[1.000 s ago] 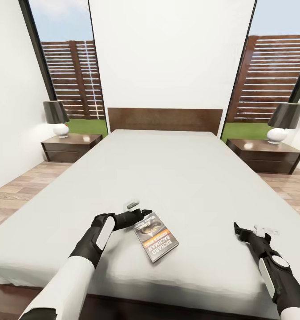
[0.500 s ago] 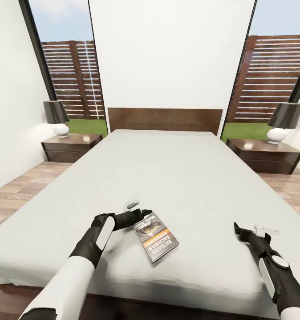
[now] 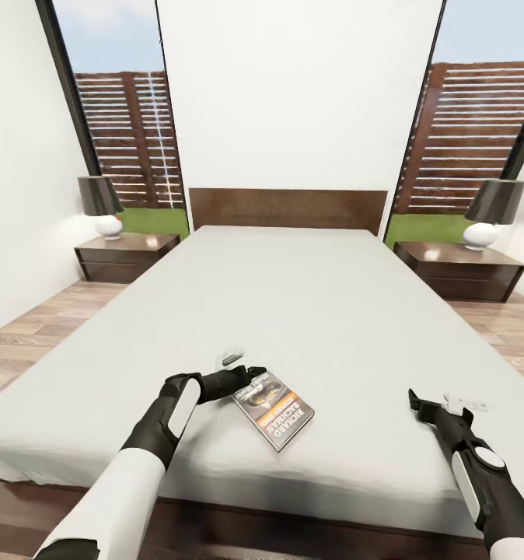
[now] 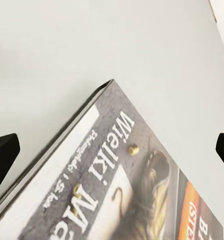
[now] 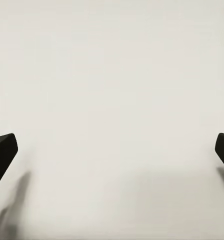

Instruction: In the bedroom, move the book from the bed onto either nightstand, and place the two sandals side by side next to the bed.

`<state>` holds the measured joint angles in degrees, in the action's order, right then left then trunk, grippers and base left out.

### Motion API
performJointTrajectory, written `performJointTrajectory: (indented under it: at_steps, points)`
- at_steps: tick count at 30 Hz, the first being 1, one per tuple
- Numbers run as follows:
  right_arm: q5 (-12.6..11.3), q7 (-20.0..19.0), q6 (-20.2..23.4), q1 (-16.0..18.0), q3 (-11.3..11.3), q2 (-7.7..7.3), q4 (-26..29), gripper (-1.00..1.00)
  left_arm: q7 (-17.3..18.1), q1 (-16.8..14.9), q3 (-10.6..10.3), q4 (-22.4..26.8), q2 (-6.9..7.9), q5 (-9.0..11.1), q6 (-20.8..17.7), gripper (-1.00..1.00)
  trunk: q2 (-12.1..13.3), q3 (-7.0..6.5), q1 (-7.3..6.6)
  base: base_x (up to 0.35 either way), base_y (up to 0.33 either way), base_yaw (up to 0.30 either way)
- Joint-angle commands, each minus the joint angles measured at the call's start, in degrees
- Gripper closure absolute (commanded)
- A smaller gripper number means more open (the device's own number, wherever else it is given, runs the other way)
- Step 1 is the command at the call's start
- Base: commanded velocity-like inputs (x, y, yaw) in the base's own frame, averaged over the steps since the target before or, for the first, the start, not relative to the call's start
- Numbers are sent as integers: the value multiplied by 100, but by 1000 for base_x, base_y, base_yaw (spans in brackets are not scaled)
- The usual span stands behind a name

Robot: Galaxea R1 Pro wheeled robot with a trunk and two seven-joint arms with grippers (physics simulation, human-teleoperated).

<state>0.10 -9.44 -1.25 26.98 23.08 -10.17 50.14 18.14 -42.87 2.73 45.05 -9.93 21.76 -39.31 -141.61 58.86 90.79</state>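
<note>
The book [image 3: 274,409] lies flat on the pale grey mattress of the bed [image 3: 293,295], near the foot end. It has a dark cover with an orange band. My left gripper [image 3: 254,376] is open at the book's far corner. In the left wrist view that corner of the book [image 4: 116,175] sits between the spread fingertips [image 4: 3,156]. My right gripper [image 3: 415,401] hovers open over bare mattress to the right, with nothing between its fingers [image 5: 3,150]. The sandals are out of view.
A dark brown nightstand [image 3: 126,257] with a black-shaded lamp [image 3: 100,204] stands left of the headboard. A matching nightstand [image 3: 458,269] with a lamp [image 3: 491,210] is on the right. Wood-plank floor [image 3: 29,334] runs along both sides of the bed.
The head view has shifted slightly, so more of the bed's foot frame shows. Both arms keep the same positions in the view, but the book has turned slightly relative to them.
</note>
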Motion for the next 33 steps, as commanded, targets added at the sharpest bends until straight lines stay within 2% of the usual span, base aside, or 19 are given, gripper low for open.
performJointTrajectory:
  at_steps: [1, 33]
  points:
    - [-10, -41, 20, 1, 21, 2, -51, -100, 2, -2, 26, 2, -7, -23, -51, -100, -2, 7, 0, -8, 0, 0]
    - [-10, -41, 20, 1, 21, 3, -71, -100, 2, -2, 26, -4, -7, -23, -44, -100, -2, 7, 0, 0, 0, 0]
